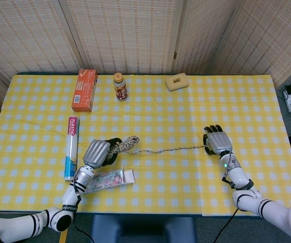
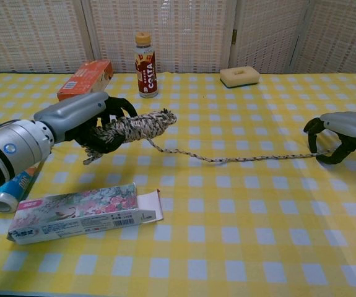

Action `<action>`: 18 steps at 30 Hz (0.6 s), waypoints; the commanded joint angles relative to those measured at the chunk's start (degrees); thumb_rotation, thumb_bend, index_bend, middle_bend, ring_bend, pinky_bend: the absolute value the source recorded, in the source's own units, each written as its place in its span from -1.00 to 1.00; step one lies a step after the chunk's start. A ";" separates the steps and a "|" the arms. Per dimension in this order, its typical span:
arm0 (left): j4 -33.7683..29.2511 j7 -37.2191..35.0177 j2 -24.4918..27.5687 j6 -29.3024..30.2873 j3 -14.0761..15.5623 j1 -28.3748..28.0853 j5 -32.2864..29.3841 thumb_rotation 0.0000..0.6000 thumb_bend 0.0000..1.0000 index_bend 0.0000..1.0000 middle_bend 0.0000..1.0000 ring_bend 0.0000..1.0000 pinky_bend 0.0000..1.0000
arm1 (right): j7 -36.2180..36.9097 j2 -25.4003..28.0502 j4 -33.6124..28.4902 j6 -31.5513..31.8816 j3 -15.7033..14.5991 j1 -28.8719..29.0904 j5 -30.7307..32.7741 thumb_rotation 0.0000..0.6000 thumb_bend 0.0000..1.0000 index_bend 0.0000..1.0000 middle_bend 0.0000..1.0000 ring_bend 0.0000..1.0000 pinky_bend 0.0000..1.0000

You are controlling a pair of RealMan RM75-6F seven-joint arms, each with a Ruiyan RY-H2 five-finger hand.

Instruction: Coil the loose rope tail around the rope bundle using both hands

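Over the yellow checked worktop (image 2: 227,247), near its front-left, left hand (image 2: 82,120) grips the speckled beige rope bundle (image 2: 134,127); its thin loose tail (image 2: 239,158) runs right to the right hand (image 2: 338,137), fingers (image 2: 311,129) curled around its end.

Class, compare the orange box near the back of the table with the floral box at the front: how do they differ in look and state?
The orange box is orange with a white label and closed; the floral box carries a flower print, with an end flap open. The orange box lies behind the left hand, beside the bottle; the floral box lies in front of it. Both are long cartons lying flat on the checked tablecloth.
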 commanded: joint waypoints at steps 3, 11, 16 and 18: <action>0.13 -0.33 -0.09 0.00 -0.04 0.06 0.11 1.00 0.33 0.40 0.31 0.31 0.50 | -0.27 -0.64 0.74 0.43 -0.06 -0.04 0.18 1.00 -0.09 0.11 -0.63 -0.85 -1.00; -1.11 -3.35 0.20 -0.31 -0.55 0.40 0.09 1.00 0.33 0.40 0.31 0.31 0.50 | -0.55 -1.86 1.91 1.98 0.21 -0.25 0.21 1.00 0.01 0.22 -0.56 -0.82 -1.00; -4.20 -7.06 1.65 -1.11 -1.41 0.64 -0.11 1.00 0.33 0.40 0.31 0.32 0.50 | -0.19 -2.12 1.70 3.77 0.50 -0.69 -0.38 1.00 0.04 0.27 -0.52 -0.81 -1.00; -5.44 -8.13 2.26 -1.24 -1.64 0.67 0.11 1.00 0.33 0.40 0.31 0.31 0.50 | 0.35 -1.99 1.01 4.87 0.83 -0.90 -0.81 1.00 0.06 0.30 -0.50 -0.79 -1.00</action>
